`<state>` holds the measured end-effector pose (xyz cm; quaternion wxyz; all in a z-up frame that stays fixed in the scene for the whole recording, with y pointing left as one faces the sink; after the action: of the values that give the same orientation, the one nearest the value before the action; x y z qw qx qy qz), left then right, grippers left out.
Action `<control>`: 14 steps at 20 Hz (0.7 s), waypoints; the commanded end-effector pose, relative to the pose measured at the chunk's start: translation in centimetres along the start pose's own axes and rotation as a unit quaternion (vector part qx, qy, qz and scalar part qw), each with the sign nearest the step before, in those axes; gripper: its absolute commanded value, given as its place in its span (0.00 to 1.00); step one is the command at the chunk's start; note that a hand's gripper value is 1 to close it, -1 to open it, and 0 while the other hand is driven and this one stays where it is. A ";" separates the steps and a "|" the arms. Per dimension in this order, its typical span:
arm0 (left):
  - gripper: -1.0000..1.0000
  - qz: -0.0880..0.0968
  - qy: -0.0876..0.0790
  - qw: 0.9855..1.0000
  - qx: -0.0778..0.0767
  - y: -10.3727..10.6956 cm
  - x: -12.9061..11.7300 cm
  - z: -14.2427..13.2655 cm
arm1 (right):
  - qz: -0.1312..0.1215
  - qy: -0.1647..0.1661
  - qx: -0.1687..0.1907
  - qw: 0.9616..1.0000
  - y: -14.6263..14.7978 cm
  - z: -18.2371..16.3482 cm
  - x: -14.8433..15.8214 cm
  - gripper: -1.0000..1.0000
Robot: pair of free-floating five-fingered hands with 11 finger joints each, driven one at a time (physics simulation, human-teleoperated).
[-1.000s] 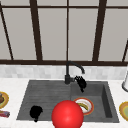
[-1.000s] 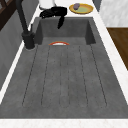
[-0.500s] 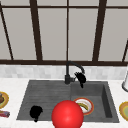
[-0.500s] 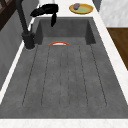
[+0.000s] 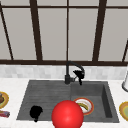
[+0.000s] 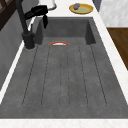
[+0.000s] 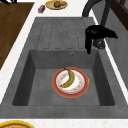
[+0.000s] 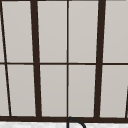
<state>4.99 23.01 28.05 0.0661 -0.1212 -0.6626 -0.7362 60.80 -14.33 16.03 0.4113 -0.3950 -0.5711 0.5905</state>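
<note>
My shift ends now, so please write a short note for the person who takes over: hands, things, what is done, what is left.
Left hand: in the air, out in front of the counter.
Right hand: at the spout of the faucet.
Things: the plate lies flat in the basin with the banana on it. A red ball shows at the front edge in the front view.
Done: plate and banana are in the basin.
Left: no water is seen running.

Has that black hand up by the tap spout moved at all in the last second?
Yes. The right hand has moved up a little beside the black curved faucet, above the red-rimmed plate with a banana.
</note>
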 end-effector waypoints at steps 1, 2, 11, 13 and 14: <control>0.50 0.000 0.000 1.000 0.000 0.0 0.0 0.0 | -0.017 0.000 0.046 0.999 0.6 -2.3 -0.6 0.00; 0.50 0.000 0.000 1.000 0.000 0.0 0.0 0.0 | -0.020 -0.001 0.054 0.998 0.8 -2.8 -0.7 0.00; 0.50 0.000 0.000 1.000 0.000 0.0 0.0 0.0 | -0.046 -0.004 0.123 0.991 1.6 -6.7 -1.4 0.00; 0.50 0.000 0.000 1.000 0.000 0.0 0.0 0.0 | -0.043 -0.004 0.127 0.991 1.7 -6.7 -1.2 0.00; 0.50 0.000 0.000 1.000 0.000 0.0 0.0 0.0 | -0.042 -0.004 0.129 0.991 1.8 -6.6 -1.0 0.00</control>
<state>4.99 23.01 28.05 0.0661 -0.1212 -0.6626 -0.7362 65.47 -13.88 14.79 0.4543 -0.3437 -0.5390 0.6204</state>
